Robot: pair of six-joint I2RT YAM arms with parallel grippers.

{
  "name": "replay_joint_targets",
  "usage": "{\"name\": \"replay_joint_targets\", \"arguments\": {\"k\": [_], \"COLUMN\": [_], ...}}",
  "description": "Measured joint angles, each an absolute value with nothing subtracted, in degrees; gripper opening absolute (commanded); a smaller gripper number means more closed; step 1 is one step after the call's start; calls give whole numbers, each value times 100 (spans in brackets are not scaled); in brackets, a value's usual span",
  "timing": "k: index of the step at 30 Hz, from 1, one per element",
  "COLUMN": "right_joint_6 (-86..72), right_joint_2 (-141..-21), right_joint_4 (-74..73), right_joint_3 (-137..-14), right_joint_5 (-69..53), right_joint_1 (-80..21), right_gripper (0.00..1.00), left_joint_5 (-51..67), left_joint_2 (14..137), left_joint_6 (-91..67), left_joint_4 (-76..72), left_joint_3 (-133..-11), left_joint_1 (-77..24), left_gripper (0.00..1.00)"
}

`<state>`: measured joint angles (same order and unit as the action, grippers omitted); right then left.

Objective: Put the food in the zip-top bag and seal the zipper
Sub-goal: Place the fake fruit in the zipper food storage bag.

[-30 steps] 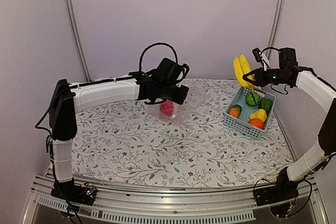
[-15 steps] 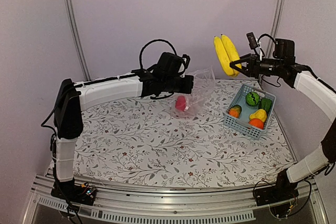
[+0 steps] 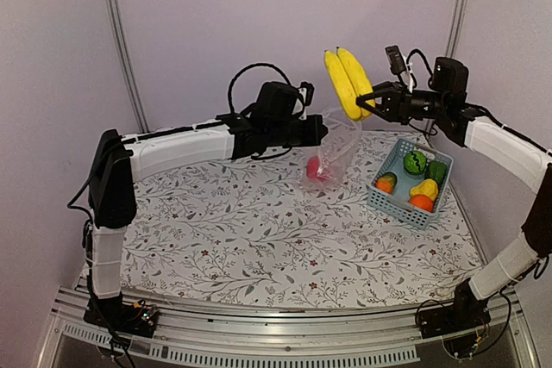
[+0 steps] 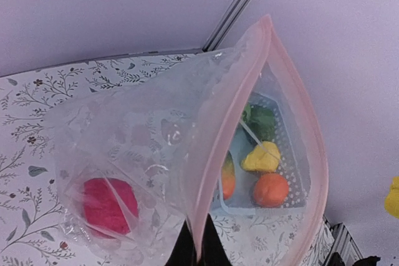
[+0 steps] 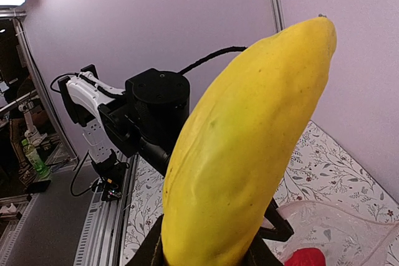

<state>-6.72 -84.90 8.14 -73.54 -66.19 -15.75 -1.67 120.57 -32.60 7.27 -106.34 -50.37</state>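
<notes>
My left gripper (image 3: 321,131) is shut on the mouth edge of the clear zip-top bag (image 3: 335,151) and holds it up off the table, mouth open. A red/pink food piece (image 3: 316,170) lies in the bag's bottom, also in the left wrist view (image 4: 109,207). The pink-edged mouth strip (image 4: 215,154) runs between my left jaws. My right gripper (image 3: 373,102) is shut on the yellow bananas (image 3: 348,82), held high just right of and above the bag's mouth. The bananas (image 5: 243,154) fill the right wrist view.
A light-blue slotted basket (image 3: 398,197) stands at the right of the table with green, yellow and orange food pieces (image 3: 423,189). Through the bag I see it in the left wrist view (image 4: 293,172). Metal posts stand at the back wall.
My right arm carried the bananas left from over the basket to beside the bag's mouth. My left arm raised the bag and moved it right, with the red piece inside.
</notes>
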Motion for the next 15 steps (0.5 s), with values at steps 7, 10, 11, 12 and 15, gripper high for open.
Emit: {"name": "replay_joint_targets", "arguments": {"k": [7, 10, 11, 12, 15], "right_joint_6": [-974, -1028, -1031, -1031, -1007], "right_joint_2": [-8914, -9109, -9161, -9212, -9319], "right_joint_4": [1352, 1428, 1441, 1459, 1466], "right_joint_3": [-7354, -7354, -7354, -7354, -7354], "right_joint_5": [-6672, -6672, -6674, -6672, -6659], "right_joint_1": [-1651, -1649, -1649, -1651, -1651], "right_gripper": [8, 11, 14, 20, 40], "left_joint_5": [113, 248, 287, 336, 451], "left_joint_2": [11966, 11904, 11880, 11861, 11841], "left_joint_6": [-3352, -3395, -3413, -3422, -3454], "left_joint_4": [471, 346, 329, 322, 252], "left_joint_3": [-10473, -10359, -10322, -10298, -10261], "left_joint_1": [-5037, -5037, -5037, -5037, -5037], "left_gripper": [0, 0, 0, 0, 0]}}
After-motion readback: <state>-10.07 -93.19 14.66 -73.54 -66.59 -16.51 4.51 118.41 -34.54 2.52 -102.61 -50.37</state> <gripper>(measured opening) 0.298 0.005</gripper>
